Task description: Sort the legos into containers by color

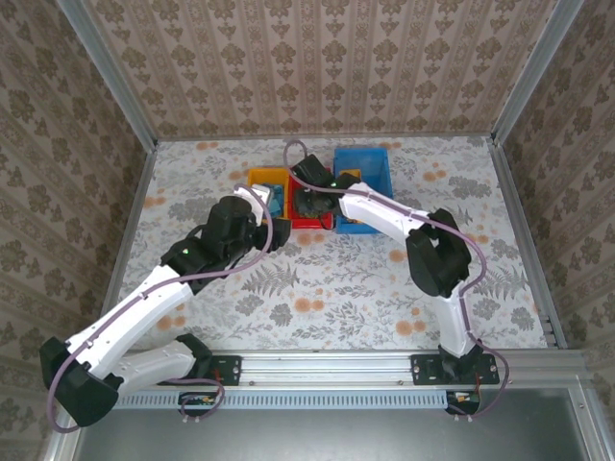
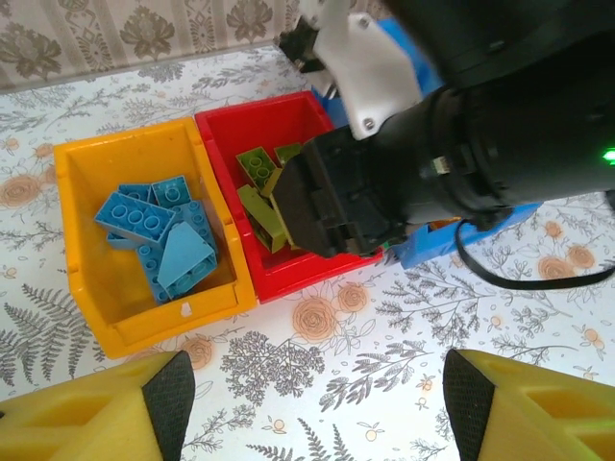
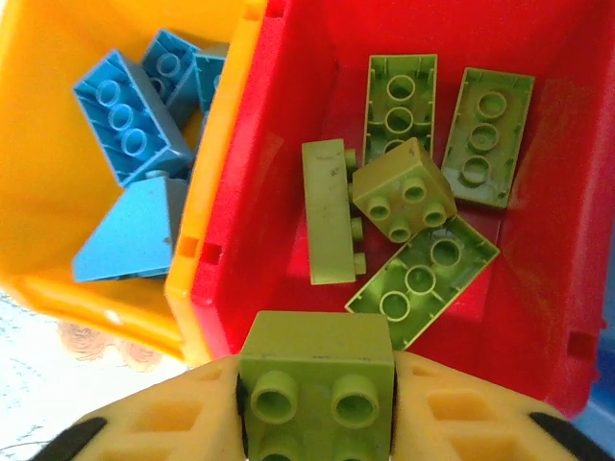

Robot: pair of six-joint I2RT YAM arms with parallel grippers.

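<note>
since green bricks (image 3: 404, 197) lie in the small red plastic bin (image 3: 279, 250), the right arm's fingers (image 3: 163, 423) pinch a small green plastic brick (image 3: 315, 370) over that bin's near wall, ready to drop; the left arm's fingers (image 2: 86, 418) hang spread near it, empty.

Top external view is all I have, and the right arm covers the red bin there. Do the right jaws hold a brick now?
Observer: Yes. The right jaws are shut on a green brick, its studs facing the wrist camera.
Operator: What lies in the red bin?
Observer: Five green bricks lie in the red bin, and no other color.
Operator: And the left jaws, are they busy?
Observer: No. The left jaws are open with nothing between them, above the table.
</note>
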